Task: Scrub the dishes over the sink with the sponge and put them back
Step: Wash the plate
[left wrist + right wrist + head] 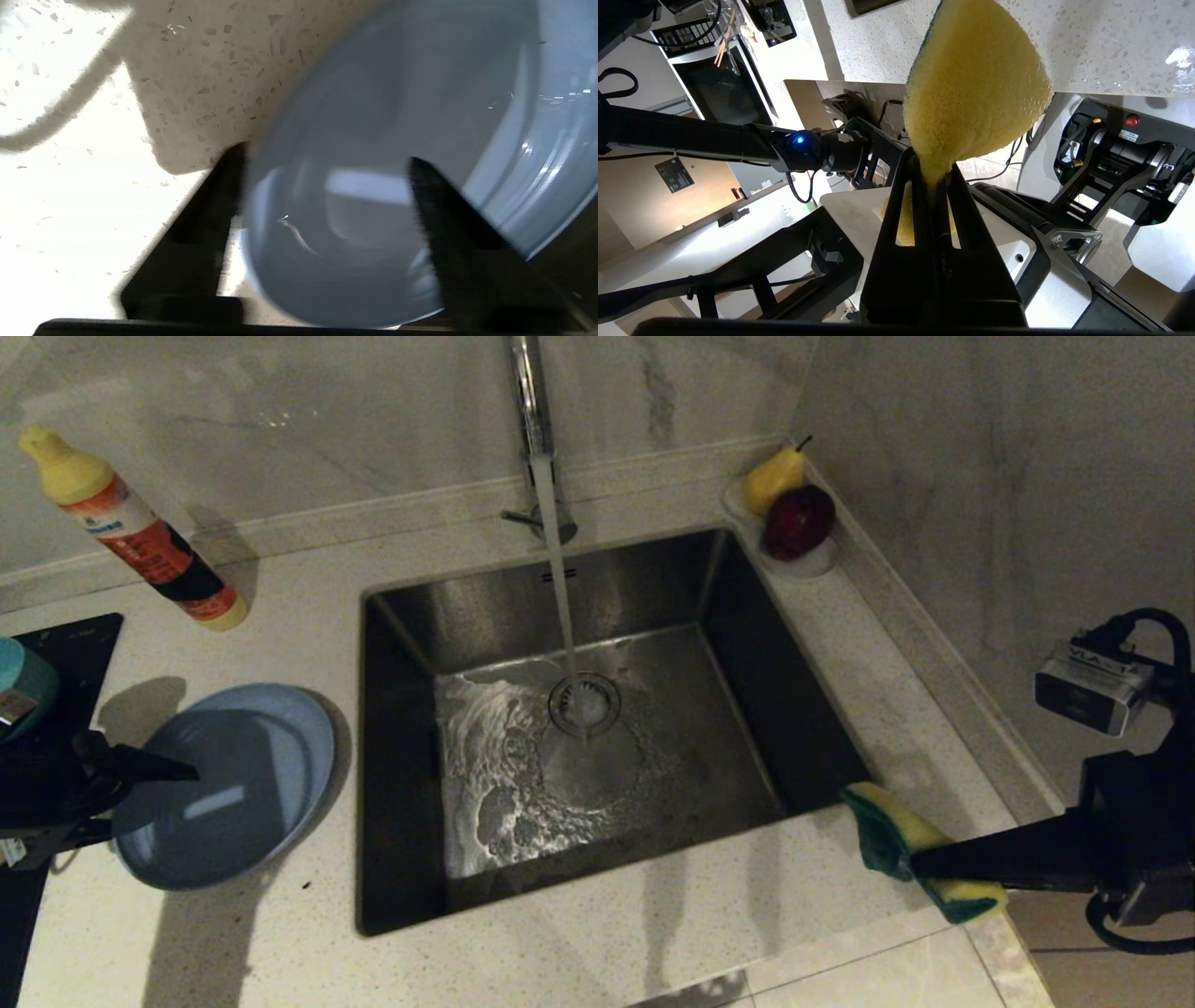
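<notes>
Sink [747, 644] under running water, fruit dish [810, 563] holding pear [773, 479]

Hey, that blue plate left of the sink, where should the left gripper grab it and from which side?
Probably the rim nearest the left gripper, coming in from the plate's left. The light-blue plate is wide and shallow, so only its thin raised edge suits the jaws. In the left wrist view the fingers already straddle that edge, one over the plate's inside, one outside over the counter.
</notes>
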